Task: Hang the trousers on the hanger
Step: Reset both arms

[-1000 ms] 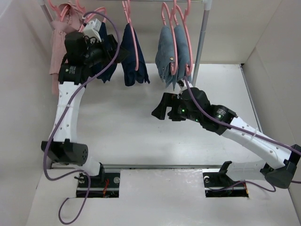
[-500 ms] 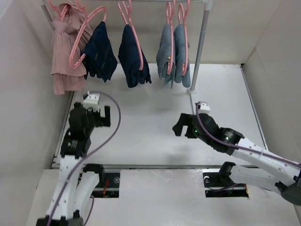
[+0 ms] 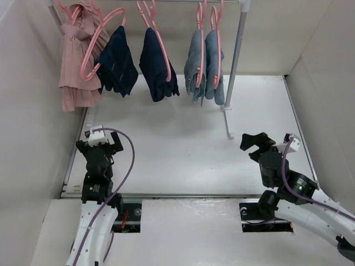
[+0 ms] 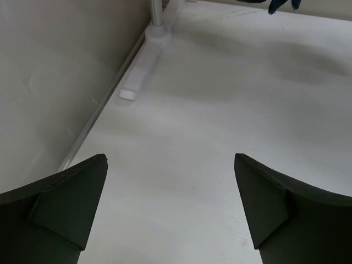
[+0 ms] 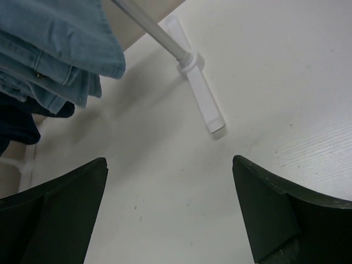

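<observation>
Dark navy trousers hang folded over a tilted pink hanger on the rail at the back left. I cannot make out a tan patch from here. A second dark navy garment hangs on its own pink hanger just to the right. My left gripper is open and empty, low over the table near the left wall. My right gripper is open and empty at the near right. Both are well short of the rack.
A pink garment hangs at the far left and light-blue jeans at the right, also in the right wrist view. The rack's right post and foot stand ahead of my right gripper; the left foot lies along the wall.
Both arms have drawn back from the rack to the near edge. My left gripper has left the navy trousers, which now hang freely on their hanger. The right gripper moved right and back.
</observation>
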You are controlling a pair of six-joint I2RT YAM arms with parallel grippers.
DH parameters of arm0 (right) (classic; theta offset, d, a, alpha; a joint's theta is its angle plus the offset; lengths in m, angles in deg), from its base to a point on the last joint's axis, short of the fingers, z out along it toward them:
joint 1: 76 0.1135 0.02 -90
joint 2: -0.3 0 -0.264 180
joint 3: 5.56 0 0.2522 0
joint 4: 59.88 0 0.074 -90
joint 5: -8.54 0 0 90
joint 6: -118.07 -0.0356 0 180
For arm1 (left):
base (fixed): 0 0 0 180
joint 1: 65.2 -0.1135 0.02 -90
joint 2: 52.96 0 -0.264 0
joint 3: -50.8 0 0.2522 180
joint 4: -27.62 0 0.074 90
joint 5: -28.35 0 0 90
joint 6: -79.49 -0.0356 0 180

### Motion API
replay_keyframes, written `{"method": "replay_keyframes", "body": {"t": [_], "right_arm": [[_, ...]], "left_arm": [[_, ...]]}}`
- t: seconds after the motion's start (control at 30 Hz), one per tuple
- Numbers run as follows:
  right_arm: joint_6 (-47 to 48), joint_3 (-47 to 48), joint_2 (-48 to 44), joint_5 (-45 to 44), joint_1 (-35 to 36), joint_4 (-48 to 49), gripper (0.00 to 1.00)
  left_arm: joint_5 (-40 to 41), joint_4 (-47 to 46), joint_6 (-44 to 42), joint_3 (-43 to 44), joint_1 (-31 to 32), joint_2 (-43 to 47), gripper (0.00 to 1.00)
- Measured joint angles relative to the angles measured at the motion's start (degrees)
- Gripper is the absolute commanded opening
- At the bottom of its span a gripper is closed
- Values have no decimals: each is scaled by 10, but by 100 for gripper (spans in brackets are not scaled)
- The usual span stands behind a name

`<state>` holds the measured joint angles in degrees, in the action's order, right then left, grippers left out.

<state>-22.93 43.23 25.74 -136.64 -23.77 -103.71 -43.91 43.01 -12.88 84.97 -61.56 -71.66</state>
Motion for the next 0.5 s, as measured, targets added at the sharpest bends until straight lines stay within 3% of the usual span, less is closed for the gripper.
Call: {"method": "replay_keyframes", "body": {"t": [0.2, 0.5], "right_arm": [[-17, -4, -1, -38, 0, -16, 100], [-63, -4, 58, -68, 0, -42, 100]], "left_arm": [[11, -27, 19, -9, 0, -47, 100], [20, -42, 28, -9, 0, -38, 100]]}}
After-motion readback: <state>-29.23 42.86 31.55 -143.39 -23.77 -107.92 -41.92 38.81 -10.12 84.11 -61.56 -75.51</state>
